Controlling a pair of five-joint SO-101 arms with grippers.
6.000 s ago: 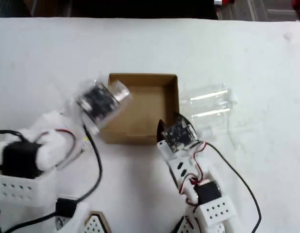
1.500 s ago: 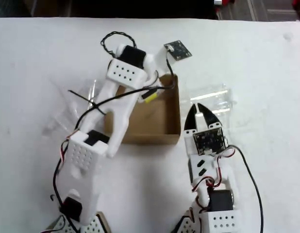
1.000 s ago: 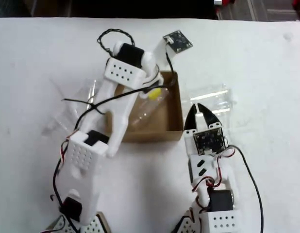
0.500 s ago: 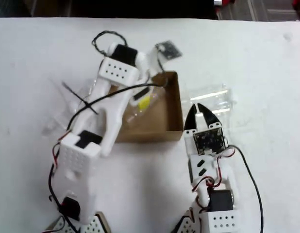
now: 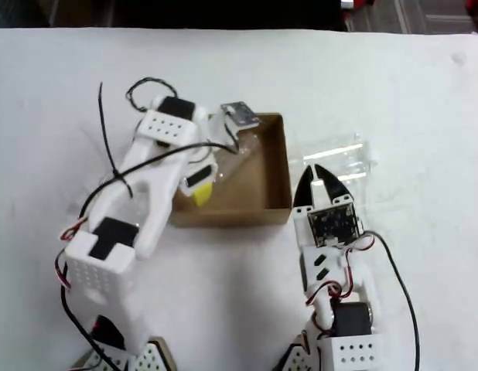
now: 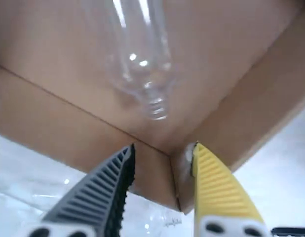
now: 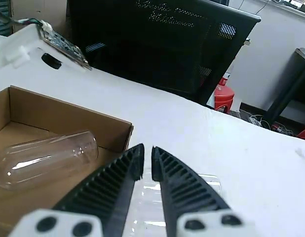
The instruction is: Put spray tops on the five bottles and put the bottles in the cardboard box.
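Observation:
The cardboard box (image 5: pixel 274 166) sits mid-table. A clear bottle (image 5: pixel 240 157) lies on its side inside, bare threaded neck (image 6: pixel 156 109) with no spray top, pointing at a box corner. My left gripper (image 6: pixel 162 153) hangs open over that corner, grey and yellow fingers (image 5: pixel 202 191) holding nothing. My right gripper (image 5: pixel 311 171) rests shut beside the box's right wall, empty. More clear bottles (image 5: pixel 337 158) lie on the table just beyond it. In the right wrist view the boxed bottle (image 7: pixel 44 158) lies left of the black fingertips (image 7: pixel 137 158).
The left arm's white links (image 5: pixel 138 193) stretch over the table left of the box. Clear plastic pieces (image 6: pixel 29 202) lie on the table outside the box wall. A dark chair (image 7: pixel 157 44) stands past the table's far edge.
The left arm has let go of the bottle into the box and drawn back toward the near left. The right arm has stayed still.

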